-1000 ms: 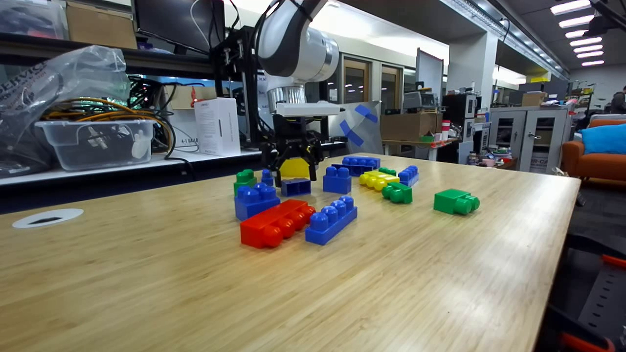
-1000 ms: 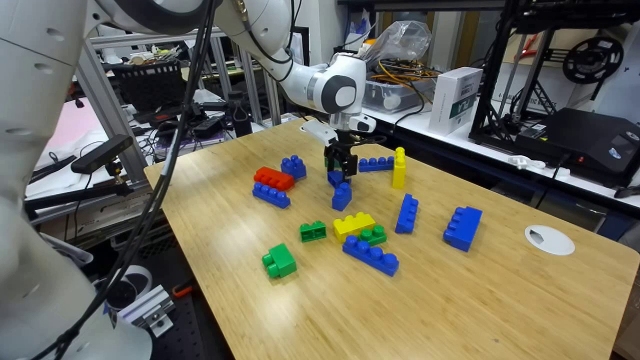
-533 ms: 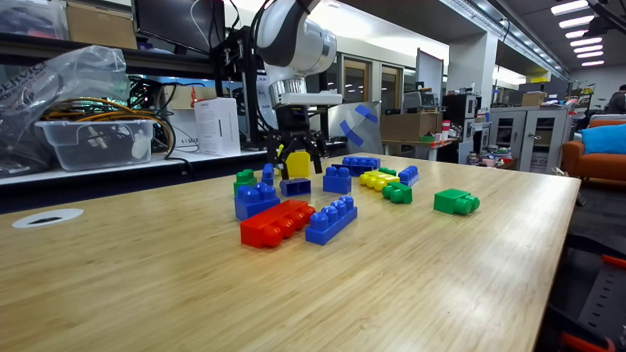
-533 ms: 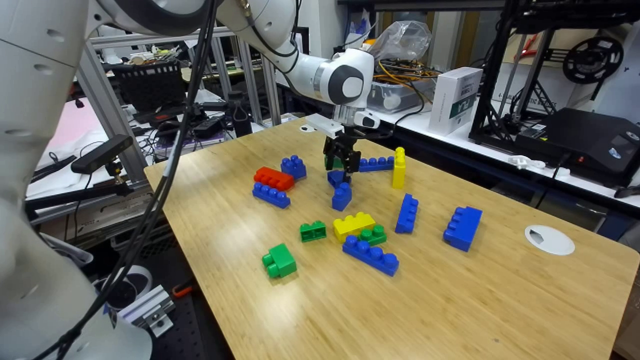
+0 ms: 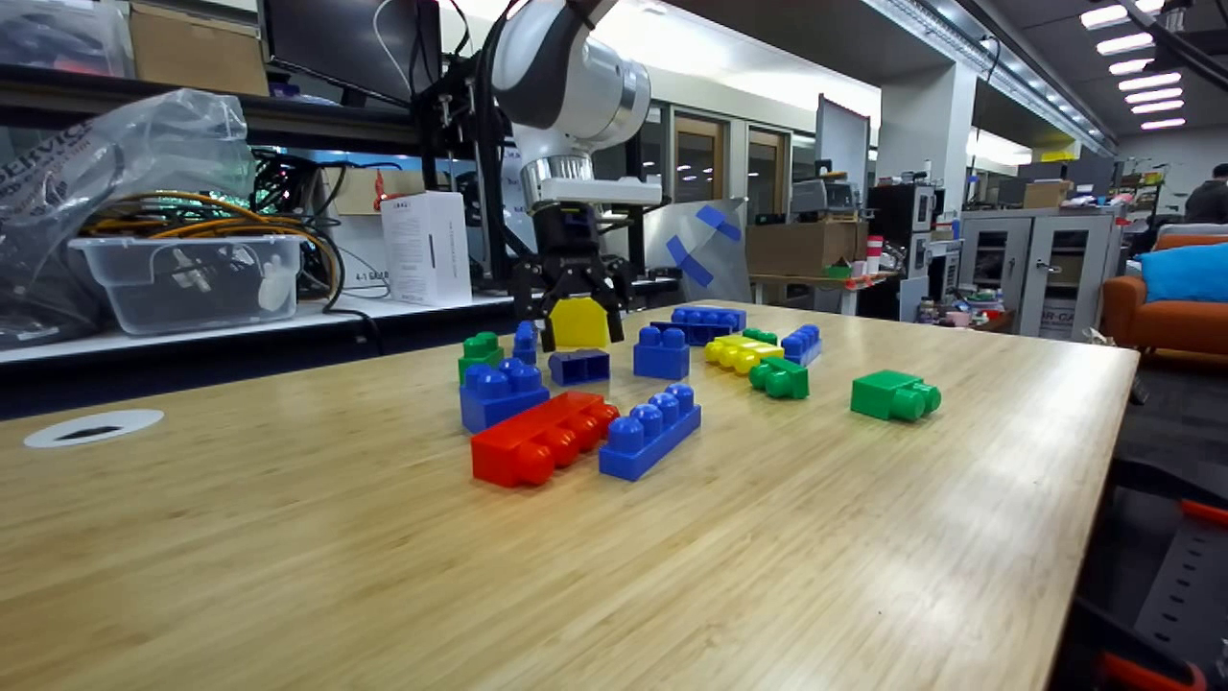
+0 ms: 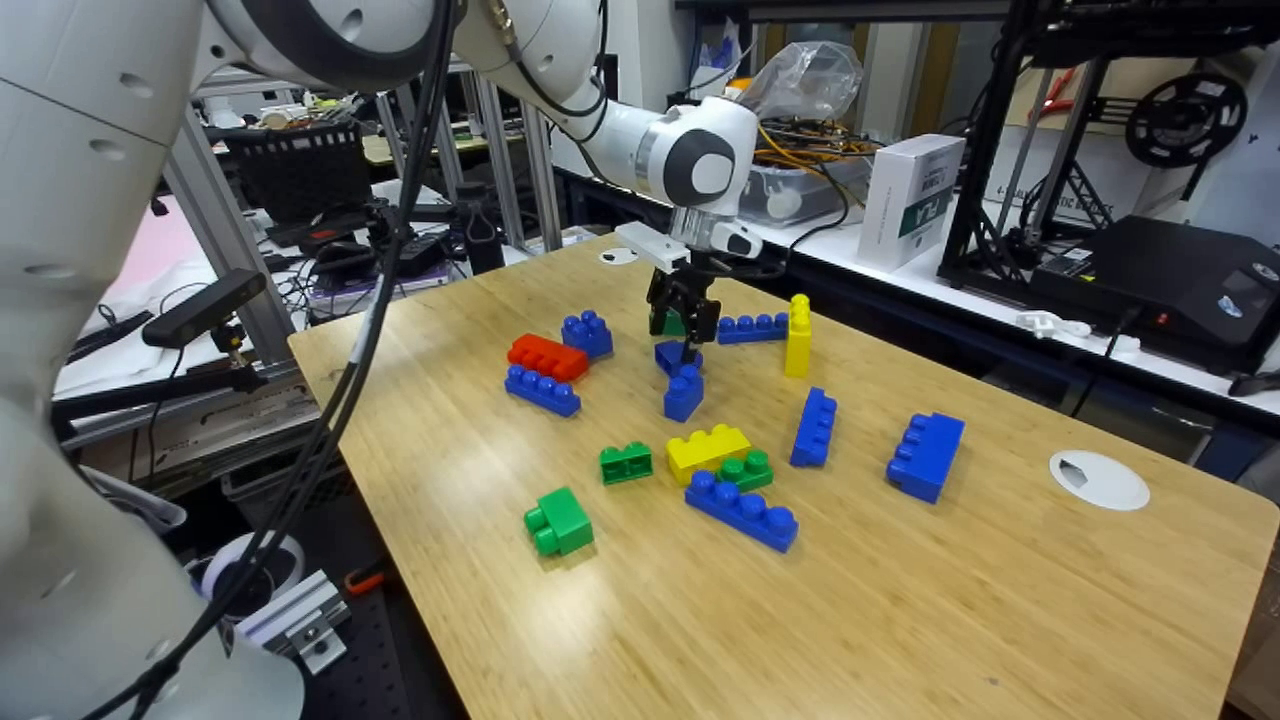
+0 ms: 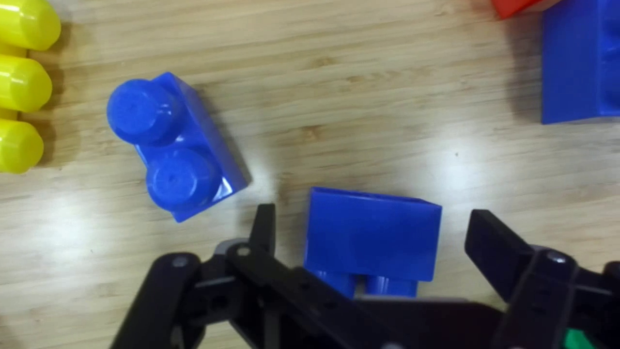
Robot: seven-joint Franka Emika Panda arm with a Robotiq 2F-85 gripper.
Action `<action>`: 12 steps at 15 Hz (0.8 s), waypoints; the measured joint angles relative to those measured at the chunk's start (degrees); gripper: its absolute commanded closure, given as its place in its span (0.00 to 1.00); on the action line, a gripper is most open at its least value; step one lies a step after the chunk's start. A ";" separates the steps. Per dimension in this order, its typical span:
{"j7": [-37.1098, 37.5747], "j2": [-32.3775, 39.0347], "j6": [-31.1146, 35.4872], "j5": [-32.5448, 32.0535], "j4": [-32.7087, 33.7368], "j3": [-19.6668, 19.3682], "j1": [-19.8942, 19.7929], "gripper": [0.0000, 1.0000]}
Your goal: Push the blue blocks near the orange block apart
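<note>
Spread wide, the gripper [image 5: 582,338] points down above the tabletop [image 5: 815,537], its two fingers [image 7: 264,228] straddling a two-stud blue brick [image 7: 373,237]; the wrist view shows bare wood on either side, between that brick and the fingertips.

Left to right in an exterior view, the arm [image 6: 60,200] stands first as a thick white column, bends across the top, then slopes down rightward along the forearm [image 6: 618,145] to a wrist [image 6: 735,125] turned so that the fingers face the table. Next come a green brick [image 6: 558,522] and, farther back, the orange block [image 6: 548,357], which lies left of the gripper and apart from it. One low blue brick [image 6: 542,390] rests just beside the block, roughly parallel, and a chunky blue brick [image 6: 587,335] sits close by its right end; whether any of these touch, I cannot tell.

Right of that group the gripper hangs over its two-stud blue brick, with a studs-up blue brick [image 6: 684,392] near the fingertips. Then follows a yellow brick [image 6: 708,452], with a smaller green brick [image 6: 745,468] and a long blue brick [image 6: 742,512] clustered close by. Farther right, a narrow blue brick [image 6: 752,328] lies just beside another yellow brick [image 6: 798,337]; then comes a slim blue brick [image 6: 814,428] and, last, a thick blue brick [image 6: 926,457].
</note>
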 measured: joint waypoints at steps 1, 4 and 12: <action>0.08 0.49 -0.02 0.39 0.64 0.00 -0.06 0.00; 0.42 1.91 -0.02 0.99 2.17 0.00 -0.42 0.00; 2.38 4.18 -0.02 1.15 4.52 0.00 -0.66 0.56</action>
